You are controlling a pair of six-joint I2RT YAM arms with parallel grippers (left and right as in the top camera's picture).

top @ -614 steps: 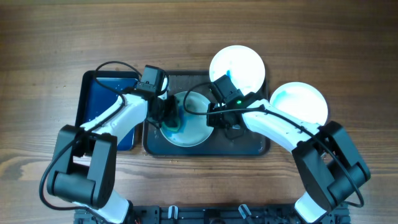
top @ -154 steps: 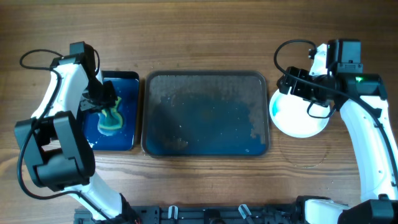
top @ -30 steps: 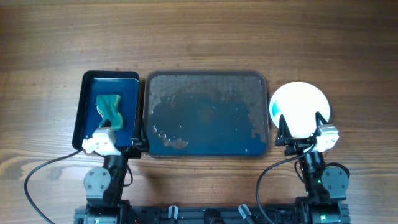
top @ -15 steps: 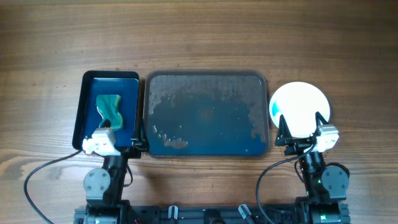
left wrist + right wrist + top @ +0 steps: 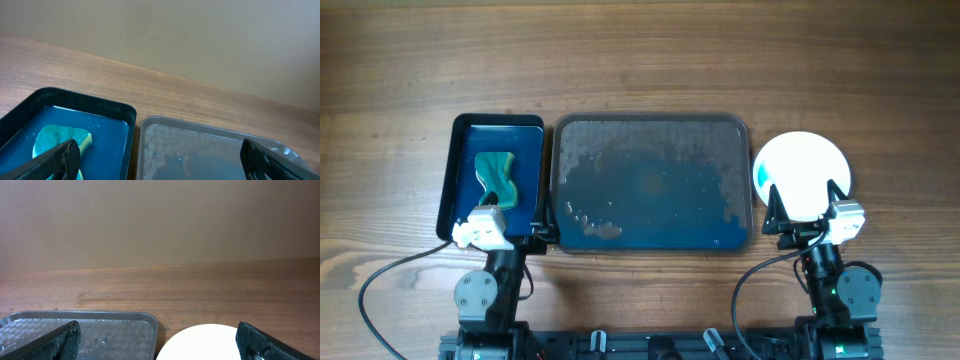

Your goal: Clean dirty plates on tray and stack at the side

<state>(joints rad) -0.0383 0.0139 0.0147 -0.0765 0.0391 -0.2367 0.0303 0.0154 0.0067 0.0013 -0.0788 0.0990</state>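
The grey tray (image 5: 650, 190) lies at the middle of the table, wet and speckled with residue, with no plate on it. The white plates (image 5: 804, 172) sit stacked on the table just right of it. My left gripper (image 5: 505, 228) is pulled back at the front left, open and empty. Its fingers straddle the line between the blue basin (image 5: 525, 150) and the tray. My right gripper (image 5: 803, 214) hangs open and empty at the near edge of the plates (image 5: 210, 342). In the wrist views, the left gripper (image 5: 159, 152) and the right gripper (image 5: 157, 335) each show wide-apart fingers.
A green-and-yellow sponge (image 5: 497, 172) lies in the blue basin of water left of the tray, and it shows in the left wrist view as the sponge (image 5: 55, 142) by my left finger. Bare wooden tabletop (image 5: 640, 60) runs behind everything. A beige wall stands beyond the table.
Earlier a plate sat on the tray under the sponge; now the tray is bare, the plates are stacked at the right and both arms are drawn back. Nothing has moved over the last second.
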